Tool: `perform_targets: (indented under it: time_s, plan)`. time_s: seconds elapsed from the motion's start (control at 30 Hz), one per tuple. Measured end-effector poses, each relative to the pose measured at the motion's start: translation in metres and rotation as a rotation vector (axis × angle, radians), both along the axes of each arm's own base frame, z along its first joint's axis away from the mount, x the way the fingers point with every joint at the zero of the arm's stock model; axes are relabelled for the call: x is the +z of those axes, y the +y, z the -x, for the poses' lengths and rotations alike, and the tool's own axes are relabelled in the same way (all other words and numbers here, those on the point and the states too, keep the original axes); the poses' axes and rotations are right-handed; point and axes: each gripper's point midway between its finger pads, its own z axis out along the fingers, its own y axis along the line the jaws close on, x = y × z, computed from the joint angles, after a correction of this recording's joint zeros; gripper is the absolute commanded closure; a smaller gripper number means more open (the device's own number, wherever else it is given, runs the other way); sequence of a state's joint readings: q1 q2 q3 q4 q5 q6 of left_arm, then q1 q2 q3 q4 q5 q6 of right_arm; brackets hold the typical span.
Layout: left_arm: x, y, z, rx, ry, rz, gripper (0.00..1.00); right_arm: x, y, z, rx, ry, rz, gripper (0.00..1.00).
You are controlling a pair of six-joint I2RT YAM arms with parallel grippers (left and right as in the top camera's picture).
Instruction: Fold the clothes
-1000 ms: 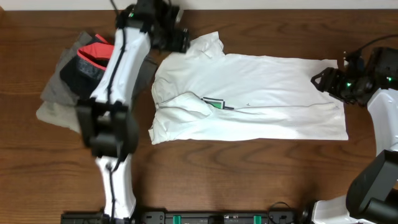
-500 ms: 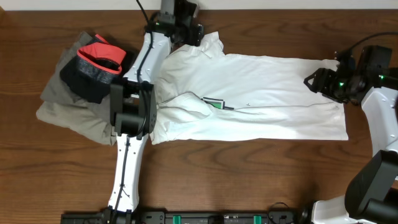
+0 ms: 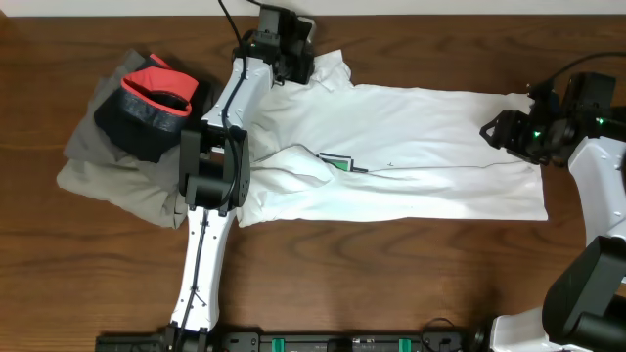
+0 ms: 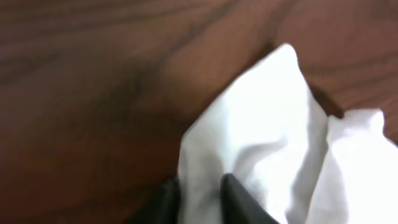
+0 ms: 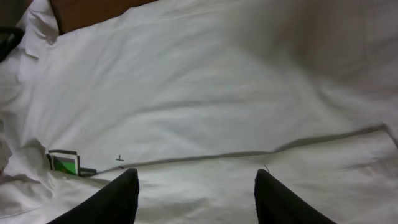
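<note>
The clothes are a white T-shirt [image 3: 411,147] lying flat across the wooden table, with a small green print [image 3: 337,163] near its folded left part. My left gripper [image 3: 296,64] is at the shirt's far left corner. In the left wrist view its dark fingers [image 4: 239,199] are closing around a fold of the white T-shirt [image 4: 261,137], so the left gripper [image 4: 199,199] is not yet shut on it. My right gripper [image 3: 494,129] hovers at the shirt's right end. In the right wrist view the right gripper [image 5: 196,186] is open above the T-shirt [image 5: 205,93], and the print [image 5: 63,163] shows far left.
A pile of other clothes lies at the left: a grey garment [image 3: 98,166] with a dark and red item [image 3: 147,98] on top. Bare wooden table [image 3: 391,274] runs along the front. The table's far edge lies just behind the left gripper.
My left gripper has shifted right to the shirt's far left corner and is closing on a fold of it. The right gripper has barely moved and narrowed slightly.
</note>
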State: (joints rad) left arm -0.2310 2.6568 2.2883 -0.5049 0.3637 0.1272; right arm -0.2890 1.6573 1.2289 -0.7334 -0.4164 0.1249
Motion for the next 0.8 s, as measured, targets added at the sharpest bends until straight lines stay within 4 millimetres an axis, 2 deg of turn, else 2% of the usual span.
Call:
perform_targets:
  time_s: [0.1, 0.23, 0.33, 0.43, 0.57, 0.67, 0.73, 0.8]
  plan:
    - [-0.002, 0.000, 0.006, -0.005, 0.027, -0.003, 0.94, 0.000, -0.001, 0.000, -0.003, 0.001, 0.006, 0.43]
    - [0.001, 0.002, 0.017, -0.010, 0.075, -0.010, 0.94, -0.001, -0.004, 0.000, -0.009, 0.005, 0.019, 0.43]
    - [0.010, 0.003, 0.022, -0.012, 0.086, -0.013, 0.94, -0.002, -0.005, 0.000, -0.012, 0.005, 0.026, 0.44]
    - [0.039, 0.003, 0.023, -0.017, 0.054, -0.009, 0.94, -0.001, -0.006, -0.002, -0.013, -0.002, 0.031, 0.43]
    - [0.100, 0.003, 0.026, -0.020, -0.021, 0.006, 0.94, -0.001, -0.006, -0.002, -0.014, -0.003, 0.031, 0.43]
    - [0.136, 0.006, 0.039, -0.025, -0.034, 0.007, 0.94, -0.001, -0.006, -0.001, -0.013, -0.001, 0.031, 0.42]
    - [0.145, 0.009, 0.052, -0.030, -0.007, 0.000, 0.94, -0.001, -0.006, -0.001, -0.014, -0.001, 0.031, 0.41]
    - [0.142, 0.012, 0.065, -0.032, 0.050, -0.013, 0.94, -0.001, -0.006, -0.002, -0.014, -0.003, 0.031, 0.39]
